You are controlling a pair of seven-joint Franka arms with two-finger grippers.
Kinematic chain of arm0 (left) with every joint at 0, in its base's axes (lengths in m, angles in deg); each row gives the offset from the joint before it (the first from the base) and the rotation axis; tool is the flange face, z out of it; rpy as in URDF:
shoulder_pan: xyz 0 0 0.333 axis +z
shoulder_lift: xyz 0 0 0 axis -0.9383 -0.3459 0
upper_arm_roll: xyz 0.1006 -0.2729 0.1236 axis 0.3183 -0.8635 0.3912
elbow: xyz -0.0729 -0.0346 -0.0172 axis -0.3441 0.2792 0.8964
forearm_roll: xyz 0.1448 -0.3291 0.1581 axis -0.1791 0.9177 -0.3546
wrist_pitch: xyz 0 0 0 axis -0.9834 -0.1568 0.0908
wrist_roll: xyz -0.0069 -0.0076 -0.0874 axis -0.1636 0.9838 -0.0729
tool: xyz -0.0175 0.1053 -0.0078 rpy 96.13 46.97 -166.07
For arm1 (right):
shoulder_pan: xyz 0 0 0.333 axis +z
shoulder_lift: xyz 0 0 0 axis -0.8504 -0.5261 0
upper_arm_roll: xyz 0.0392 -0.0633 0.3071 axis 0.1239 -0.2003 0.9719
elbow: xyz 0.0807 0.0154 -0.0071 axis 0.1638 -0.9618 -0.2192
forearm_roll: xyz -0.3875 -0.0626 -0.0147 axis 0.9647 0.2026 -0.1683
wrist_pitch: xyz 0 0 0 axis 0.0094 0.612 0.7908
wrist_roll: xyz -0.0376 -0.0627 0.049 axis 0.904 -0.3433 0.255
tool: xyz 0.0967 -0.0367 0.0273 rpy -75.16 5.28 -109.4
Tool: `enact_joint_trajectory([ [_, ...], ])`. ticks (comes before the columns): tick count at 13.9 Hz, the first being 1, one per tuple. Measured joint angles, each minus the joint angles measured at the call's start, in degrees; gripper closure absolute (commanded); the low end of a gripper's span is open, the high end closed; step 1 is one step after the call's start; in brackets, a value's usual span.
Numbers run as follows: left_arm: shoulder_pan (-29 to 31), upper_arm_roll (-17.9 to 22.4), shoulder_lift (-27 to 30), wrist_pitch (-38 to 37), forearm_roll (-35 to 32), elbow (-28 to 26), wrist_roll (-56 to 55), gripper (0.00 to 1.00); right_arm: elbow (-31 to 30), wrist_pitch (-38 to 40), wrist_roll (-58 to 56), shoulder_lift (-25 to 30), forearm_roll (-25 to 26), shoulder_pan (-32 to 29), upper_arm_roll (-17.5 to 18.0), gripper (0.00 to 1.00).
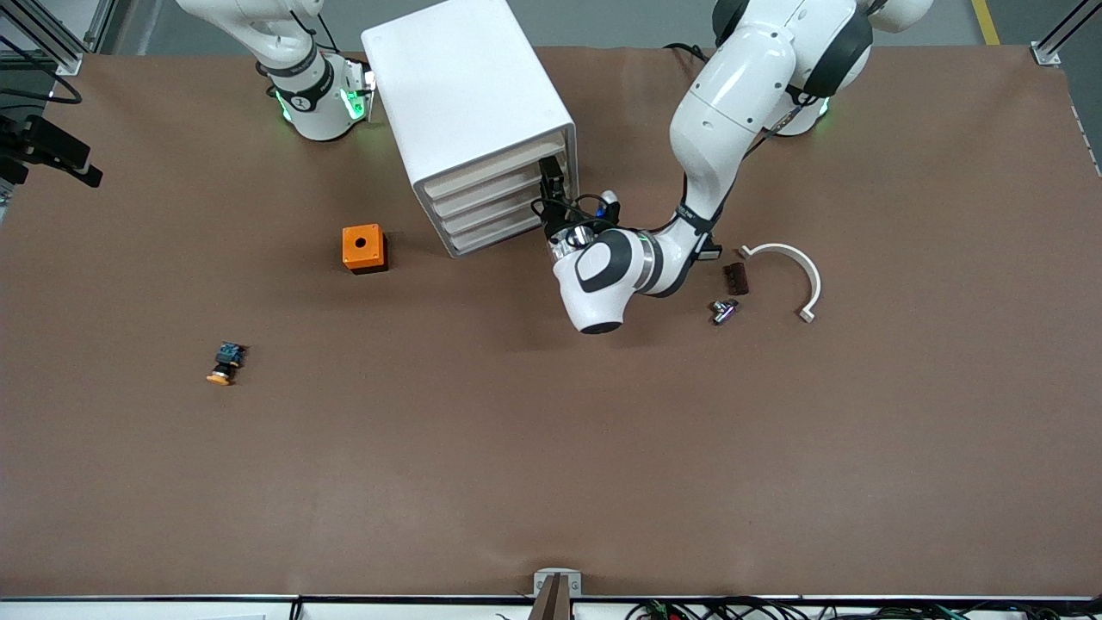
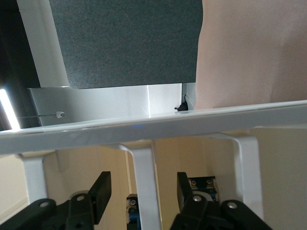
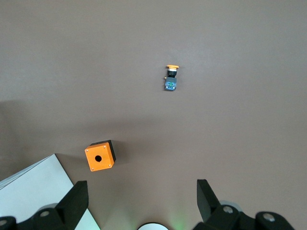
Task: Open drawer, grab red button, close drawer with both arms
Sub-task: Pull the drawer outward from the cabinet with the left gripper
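Cabinet (image 1: pixel 469 103) is standing between the arms, its top drawer (image 1: pixel 491 176) shut, button on the table. Left gripper (image 2: pixel 144 196) is straddling the drawer's handle bar (image 2: pixel 146 187), fingers apart, not clamping; a shallow hold risks slipping off when pulling. Right gripper (image 3: pixel 141 201) is waiting open above the orange cube (image 3: pixel 100 157).

1. The cabinet (image 1: pixel 469 108) stands near the arms' bases, the drawer (image 1: pixel 491 175) uppermost in it.
2. The cube with a hole (image 1: pixel 363 248) lies beside the cabinet, toward the right arm's end.
3. The capped push button (image 1: pixel 225 362) lies nearer the front camera than the cube.
4. The curved bracket (image 1: pixel 796 267), small block (image 1: pixel 735 278) and metal fitting (image 1: pixel 724 310) lie together toward the left arm's end.
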Motion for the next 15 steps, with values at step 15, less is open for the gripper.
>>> enact_joint_trajectory([
  [15,-0.2,0.1,-0.5,-0.4,0.2,-0.6,-2.0,0.95,1.3,-0.9,-0.1,-9.7,0.2,-0.5,-0.5,0.0],
])
